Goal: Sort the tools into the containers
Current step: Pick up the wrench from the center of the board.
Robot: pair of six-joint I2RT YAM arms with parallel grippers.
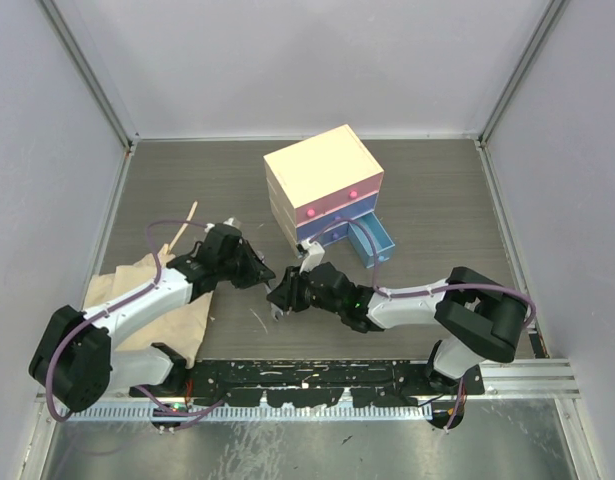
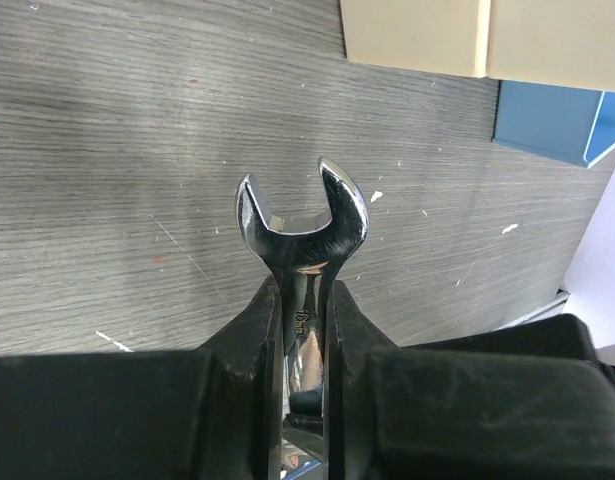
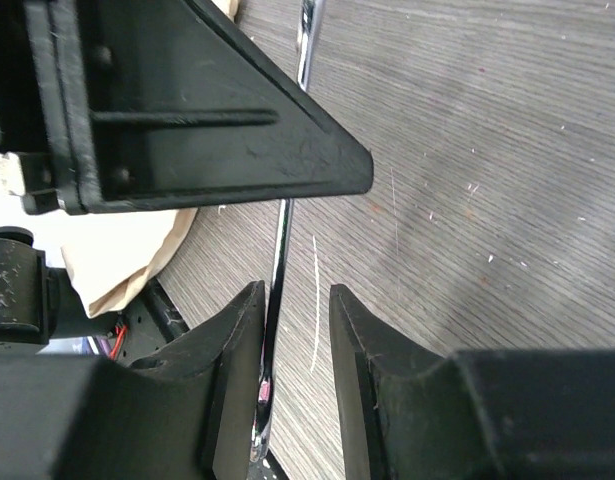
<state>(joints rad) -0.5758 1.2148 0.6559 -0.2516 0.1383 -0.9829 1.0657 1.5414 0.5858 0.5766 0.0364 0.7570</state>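
The left hand is clenching the silver wrench, whose long shaft is running between the parted fingers of the right hand, nearer the open blue drawer.

Plain pale grey walls on 3 sides, w/ metal corner strips at back L & R. Tabletop is dark grey-brown wood grain w/ small pale flecks and scratches. Silver slotted rail along near edge. Light is soft and even, shadows faint.
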